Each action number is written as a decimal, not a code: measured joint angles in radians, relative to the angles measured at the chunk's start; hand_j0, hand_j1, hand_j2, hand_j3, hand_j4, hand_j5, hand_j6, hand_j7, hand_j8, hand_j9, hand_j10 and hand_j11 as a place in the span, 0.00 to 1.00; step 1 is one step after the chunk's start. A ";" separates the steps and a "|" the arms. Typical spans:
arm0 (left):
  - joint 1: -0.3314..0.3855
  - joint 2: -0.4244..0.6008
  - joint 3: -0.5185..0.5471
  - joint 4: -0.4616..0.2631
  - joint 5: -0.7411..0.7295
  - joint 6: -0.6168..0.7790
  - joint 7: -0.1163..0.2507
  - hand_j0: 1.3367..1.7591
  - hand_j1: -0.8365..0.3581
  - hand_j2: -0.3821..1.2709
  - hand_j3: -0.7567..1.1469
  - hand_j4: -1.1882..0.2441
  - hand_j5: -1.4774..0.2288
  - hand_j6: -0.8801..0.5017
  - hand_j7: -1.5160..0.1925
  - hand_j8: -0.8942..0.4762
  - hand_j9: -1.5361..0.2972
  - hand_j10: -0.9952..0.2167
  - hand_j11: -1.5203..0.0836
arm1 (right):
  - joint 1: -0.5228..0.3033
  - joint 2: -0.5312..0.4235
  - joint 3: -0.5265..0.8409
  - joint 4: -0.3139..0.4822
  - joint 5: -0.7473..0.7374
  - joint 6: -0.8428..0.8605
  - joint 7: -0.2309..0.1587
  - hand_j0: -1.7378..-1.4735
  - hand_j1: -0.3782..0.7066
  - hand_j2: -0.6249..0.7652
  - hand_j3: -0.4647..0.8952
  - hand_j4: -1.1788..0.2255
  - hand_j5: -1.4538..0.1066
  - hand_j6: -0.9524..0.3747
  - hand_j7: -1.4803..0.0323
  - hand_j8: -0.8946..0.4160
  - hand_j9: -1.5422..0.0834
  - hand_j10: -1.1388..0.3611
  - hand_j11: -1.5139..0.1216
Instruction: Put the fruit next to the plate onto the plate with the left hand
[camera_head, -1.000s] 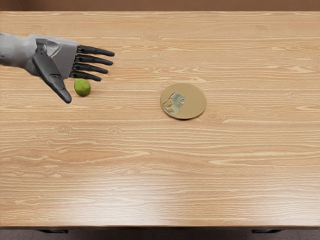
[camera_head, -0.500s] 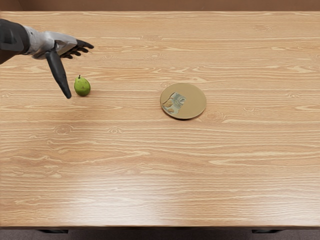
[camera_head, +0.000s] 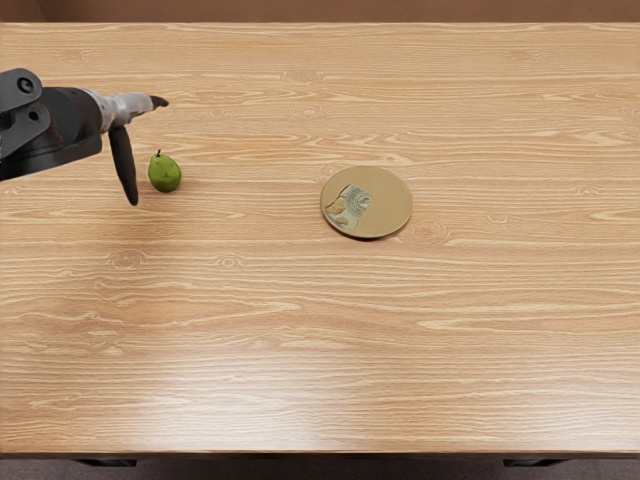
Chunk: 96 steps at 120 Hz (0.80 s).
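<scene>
At the upper left of your head view, the left arm comes in from the picture's edge, dark and bulky at the forearm, and ends in the left hand (camera_head: 122, 112) above the far left part of the wooden table (camera_head: 320, 340). You see the hand almost edge-on: its fingers (camera_head: 152, 101) stretch out to the right in a thin line, while the thumb (camera_head: 126, 170) hangs straight down, away from them, with its tip low over the wood. The hand is spread wide and grasps nothing. Just to the right of the thumb you find the pear (camera_head: 164, 172), a small green fruit with its dark stem pointing up, resting on the table. A narrow strip of wood shows between the thumb and the fruit, so the two look apart, though from this angle you cannot tell how high the thumb is above the surface. The fingers pass above and behind the pear without touching it. Well off to the right, near the middle of the table, lies the plate (camera_head: 385, 205), round and tan, with a pale patterned patch on its left part. The pear is not on the plate; bare wood lies between them.
</scene>
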 joint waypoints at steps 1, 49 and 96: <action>-0.001 -0.001 0.001 0.006 0.000 0.000 0.000 0.76 0.99 0.23 0.40 0.83 0.87 0.63 0.89 0.65 0.84 0.82 0.95 | 0.000 0.000 0.000 0.000 0.000 0.000 0.000 0.30 0.06 0.44 0.34 0.82 0.90 0.69 0.95 0.66 0.92 0.74 0.90; -0.001 -0.215 0.050 0.260 0.009 0.000 0.000 0.76 0.99 0.23 0.40 0.83 0.87 0.63 0.89 0.65 0.84 0.82 0.95 | 0.000 0.000 0.000 0.000 0.000 0.000 0.000 0.30 0.06 0.44 0.34 0.82 0.90 0.69 0.95 0.66 0.92 0.74 0.90; -0.009 -0.352 0.151 0.517 0.011 0.003 0.000 0.76 0.98 0.23 0.40 0.82 0.86 0.62 0.88 0.64 0.83 0.81 0.94 | 0.000 0.000 -0.001 0.000 0.000 0.000 0.000 0.30 0.06 0.44 0.34 0.82 0.90 0.69 0.95 0.66 0.92 0.74 0.90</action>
